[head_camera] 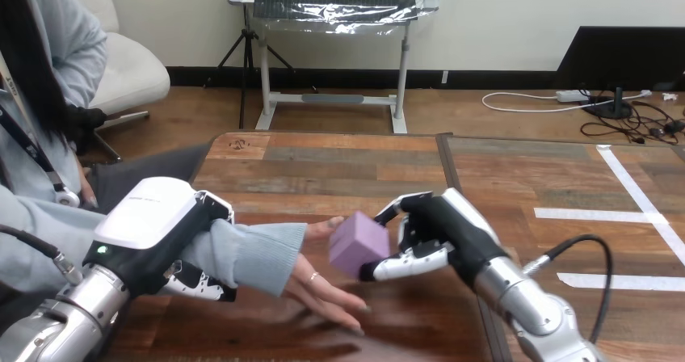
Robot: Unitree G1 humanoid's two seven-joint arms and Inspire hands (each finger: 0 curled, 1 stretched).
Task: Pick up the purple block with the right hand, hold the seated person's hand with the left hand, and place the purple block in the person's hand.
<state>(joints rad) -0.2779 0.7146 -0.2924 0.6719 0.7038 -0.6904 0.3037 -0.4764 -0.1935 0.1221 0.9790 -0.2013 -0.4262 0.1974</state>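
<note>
A wooden table (pixel 323 164) of mixed brown planks is marked with strips of white tape (pixel 646 208) on its right part, and a wood-plank floor (pixel 485 119) is seen beyond it. Along a white wall (pixel 501 23) with dark skirting are placed a white padded chair (pixel 133 67), a black tripod (pixel 242 51), a white metal stand (pixel 331 99) and a dark panel (pixel 622 55), with cables (pixel 638 118) lying before it.

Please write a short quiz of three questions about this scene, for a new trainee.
1. True or false: the right hand holds the purple block.
2. What is the left hand curled round? A) the person's forearm B) the block C) nothing
3. Fill in: the person's hand is open, over the wooden ____.
Key: 1 true; 2 A; 3 table.
</note>
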